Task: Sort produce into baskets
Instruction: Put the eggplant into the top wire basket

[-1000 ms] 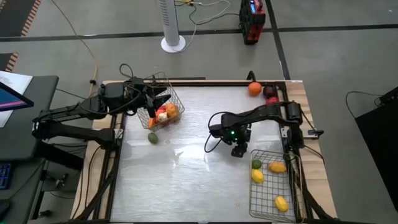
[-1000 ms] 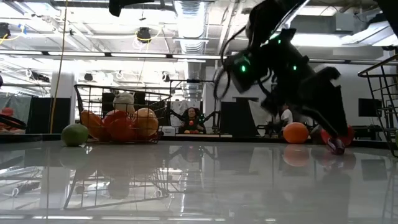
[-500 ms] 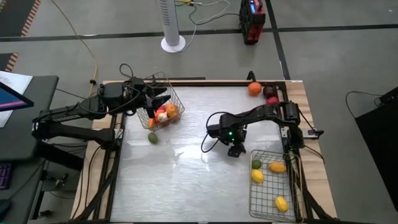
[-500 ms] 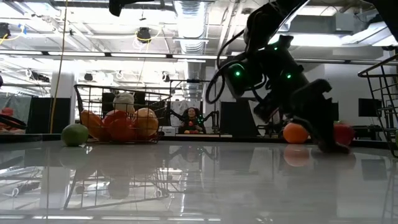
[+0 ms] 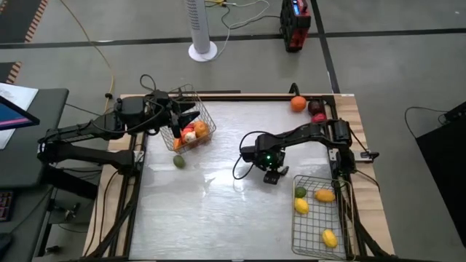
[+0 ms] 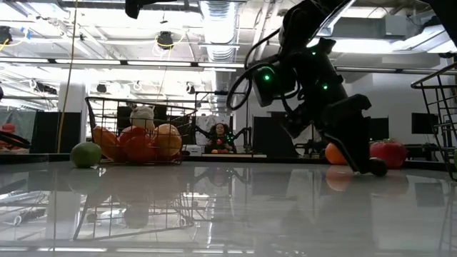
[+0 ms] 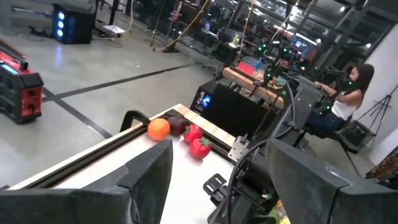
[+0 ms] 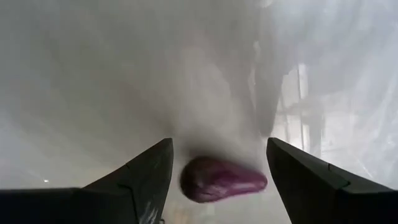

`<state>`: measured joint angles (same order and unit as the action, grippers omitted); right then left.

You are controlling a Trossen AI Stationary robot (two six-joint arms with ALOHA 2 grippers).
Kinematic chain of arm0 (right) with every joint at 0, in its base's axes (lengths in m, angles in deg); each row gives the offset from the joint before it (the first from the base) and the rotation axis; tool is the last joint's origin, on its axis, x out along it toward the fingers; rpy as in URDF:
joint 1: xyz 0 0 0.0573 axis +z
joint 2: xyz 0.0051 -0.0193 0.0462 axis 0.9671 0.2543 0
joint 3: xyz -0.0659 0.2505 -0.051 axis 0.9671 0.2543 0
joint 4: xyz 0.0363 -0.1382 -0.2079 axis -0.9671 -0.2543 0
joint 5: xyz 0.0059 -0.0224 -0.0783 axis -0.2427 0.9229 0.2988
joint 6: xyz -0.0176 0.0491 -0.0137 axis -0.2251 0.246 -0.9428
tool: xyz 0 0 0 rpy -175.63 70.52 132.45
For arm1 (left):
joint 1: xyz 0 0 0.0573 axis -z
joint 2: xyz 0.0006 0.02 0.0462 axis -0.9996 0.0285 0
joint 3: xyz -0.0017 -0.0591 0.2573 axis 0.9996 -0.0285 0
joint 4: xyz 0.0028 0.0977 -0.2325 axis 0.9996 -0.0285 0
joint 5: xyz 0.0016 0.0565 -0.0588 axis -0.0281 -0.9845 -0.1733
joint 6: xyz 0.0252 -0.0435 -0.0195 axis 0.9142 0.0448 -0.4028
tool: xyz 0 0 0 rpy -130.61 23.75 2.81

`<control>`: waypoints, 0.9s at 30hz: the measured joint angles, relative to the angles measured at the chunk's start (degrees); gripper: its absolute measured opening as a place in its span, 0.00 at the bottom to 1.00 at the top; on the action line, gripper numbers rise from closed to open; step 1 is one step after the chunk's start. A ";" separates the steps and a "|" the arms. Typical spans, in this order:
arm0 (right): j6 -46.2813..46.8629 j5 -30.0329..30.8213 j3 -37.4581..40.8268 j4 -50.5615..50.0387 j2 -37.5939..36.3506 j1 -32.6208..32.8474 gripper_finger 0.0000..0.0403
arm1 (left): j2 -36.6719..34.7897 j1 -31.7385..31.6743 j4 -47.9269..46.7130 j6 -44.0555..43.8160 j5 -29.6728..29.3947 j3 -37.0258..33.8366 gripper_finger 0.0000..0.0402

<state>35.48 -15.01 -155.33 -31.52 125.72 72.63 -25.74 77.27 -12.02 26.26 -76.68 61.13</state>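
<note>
My right gripper [image 5: 271, 177] is open and low over the middle of the table. A small purple eggplant [image 8: 224, 180] lies on the table between its two fingers; it also shows in the low view [image 6: 378, 168]. My left gripper [image 5: 194, 118] is open and empty above the left wire basket [image 5: 204, 116], which holds orange, red and white pieces. A green lime [image 5: 178, 161] rests on the table beside that basket. The right wire basket [image 5: 320, 251] holds two yellow lemons, an orange-yellow mango and a lime [image 5: 299, 192]. An orange [image 5: 298, 103] and red pieces [image 5: 317, 109] lie at the far right corner. My right gripper's fingers [image 8: 149, 174] slant down onto the table, one at each end [image 8: 261, 180] of the eggplant. A thin gap shows at each end, and I cannot tell whether either finger touches it. The eggplant lies on the table.
Bare table lies between the two baskets and along the near edge. The right arm [image 7: 249, 180] reaches in from the table's right side. A white fan stand [image 5: 202, 44] and a red box [image 5: 295, 25] stand on the floor beyond the far edge.
My right gripper has gone a short way toward the table's left edge, staying low over the table. The eggplant has stayed at its fingertips and shifted left with it.
</note>
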 joint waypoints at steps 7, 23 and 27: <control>-2.42 0.33 0.44 -3.25 0.00 -0.42 0.71 | 0.00 0.02 0.00 -0.47 -0.01 0.00 0.61; -13.31 2.14 0.44 -12.40 -0.04 0.90 0.71 | 0.00 0.02 -0.01 -0.45 -0.04 0.00 0.61; -13.57 1.12 0.54 -10.81 -0.02 -0.28 0.71 | 0.00 0.02 -0.02 -0.62 -0.05 0.00 0.61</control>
<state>21.90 -13.89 -154.79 -42.32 125.70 72.36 -25.74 77.30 -12.04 25.64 -76.73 61.13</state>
